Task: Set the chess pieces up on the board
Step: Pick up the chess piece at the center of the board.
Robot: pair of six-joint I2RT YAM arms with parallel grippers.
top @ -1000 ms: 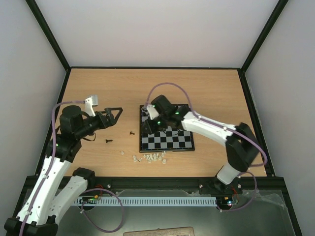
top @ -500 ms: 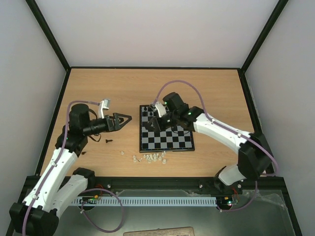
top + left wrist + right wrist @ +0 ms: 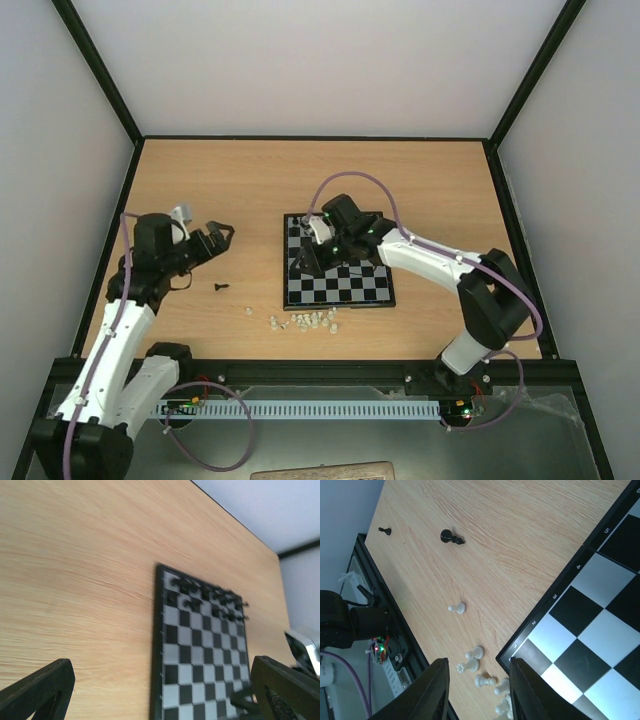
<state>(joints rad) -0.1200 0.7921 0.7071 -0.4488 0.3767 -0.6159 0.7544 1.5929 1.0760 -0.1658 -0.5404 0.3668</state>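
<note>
Top external: black chessmen (image 3: 207,597) lined along the board (image 3: 338,262)'s upper edge.
Many stray chessmen (image 3: 452,537) lie loose on the counter (image 3: 400,180); left end effector (image 3: 215,237) gapes empty, right end effector (image 3: 479,665) parted, grasping nothing.

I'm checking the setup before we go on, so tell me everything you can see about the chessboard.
The board is small and square, checkered in black and pale grey, with a black rim that bears digits along one side. It looks like plastic and lies flat on the wooden table, right of the middle. Tiny black chess pieces stand on its far rows; the near rows show none. The right claw hangs open above its left edge, holding nothing.
</note>
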